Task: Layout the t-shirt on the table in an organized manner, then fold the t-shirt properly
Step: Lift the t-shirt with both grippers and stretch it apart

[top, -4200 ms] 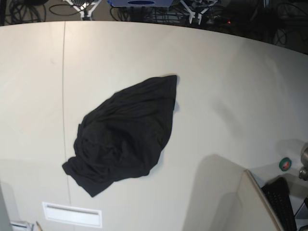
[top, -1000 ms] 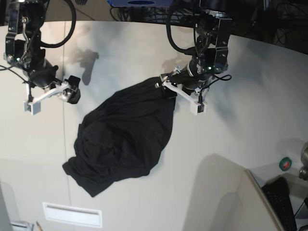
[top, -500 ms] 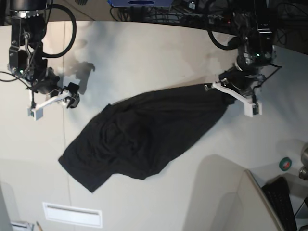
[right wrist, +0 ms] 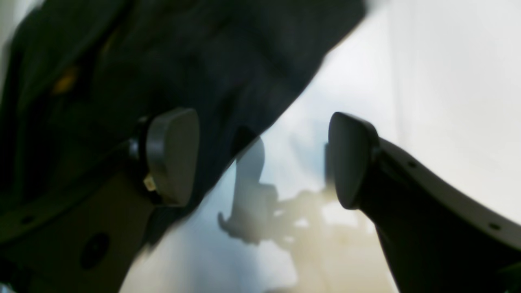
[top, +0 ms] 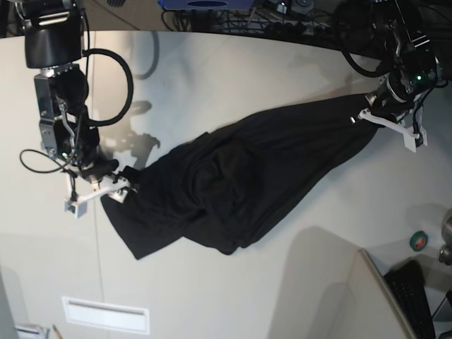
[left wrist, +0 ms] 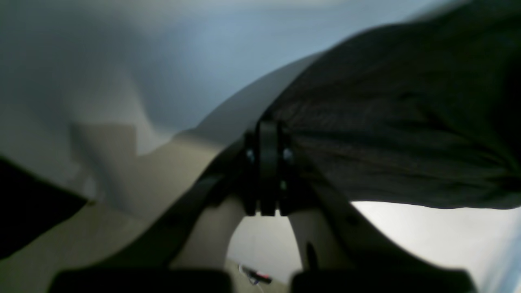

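The black t-shirt [top: 240, 169] is stretched in a long diagonal band across the off-white table [top: 212, 78], from lower left to upper right. At the far right, my left gripper [top: 373, 117] is shut on the shirt's upper right end; in the left wrist view its fingers [left wrist: 266, 162] are pressed together with dark cloth [left wrist: 399, 122] running from them. Beside the shirt's left edge is my right gripper [top: 106, 192], open. In the right wrist view [right wrist: 260, 158] black cloth [right wrist: 183, 53] lies behind the left finger [right wrist: 173, 156] and reaches partly into the gap.
A small white rectangular plate [top: 106, 314] lies near the front left. At the front right are a slanted beige panel [top: 371, 300], a green tape roll [top: 419, 241] and a black keyboard-like item [top: 413, 296]. Cables run behind the table's far edge.
My left gripper has drawn the shirt's end further right and back, stretching the cloth longer. My right arm has moved forward to the shirt's left edge, still open.
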Action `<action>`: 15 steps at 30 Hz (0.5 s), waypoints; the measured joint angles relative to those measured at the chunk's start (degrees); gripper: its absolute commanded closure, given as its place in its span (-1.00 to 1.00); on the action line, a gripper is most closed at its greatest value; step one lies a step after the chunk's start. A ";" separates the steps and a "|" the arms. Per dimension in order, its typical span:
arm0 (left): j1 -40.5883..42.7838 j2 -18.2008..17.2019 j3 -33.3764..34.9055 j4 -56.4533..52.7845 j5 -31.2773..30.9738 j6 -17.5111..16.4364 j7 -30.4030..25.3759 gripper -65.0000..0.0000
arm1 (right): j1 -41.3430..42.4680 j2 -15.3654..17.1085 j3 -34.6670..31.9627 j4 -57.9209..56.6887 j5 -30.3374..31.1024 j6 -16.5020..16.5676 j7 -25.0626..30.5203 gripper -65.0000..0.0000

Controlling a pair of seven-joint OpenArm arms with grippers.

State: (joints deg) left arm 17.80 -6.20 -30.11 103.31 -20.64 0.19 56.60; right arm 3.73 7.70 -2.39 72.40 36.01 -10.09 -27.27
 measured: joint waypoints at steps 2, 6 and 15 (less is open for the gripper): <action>0.59 0.00 -0.09 0.00 0.00 0.00 0.00 1.00 | 2.01 -0.17 -0.33 -4.79 0.28 0.26 2.43 -0.39; 1.11 0.11 -0.07 0.00 -0.22 0.00 -0.04 1.00 | 8.98 0.85 -0.33 -16.81 0.70 0.50 3.41 -0.39; 1.11 0.17 0.37 -0.20 -0.17 0.02 -0.17 1.00 | 15.13 0.48 -0.07 -28.26 -0.42 6.27 7.98 -0.37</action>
State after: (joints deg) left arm 18.92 -6.02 -29.74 103.11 -20.82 0.21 56.42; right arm 18.85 8.19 -2.46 44.14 35.59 -3.81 -19.29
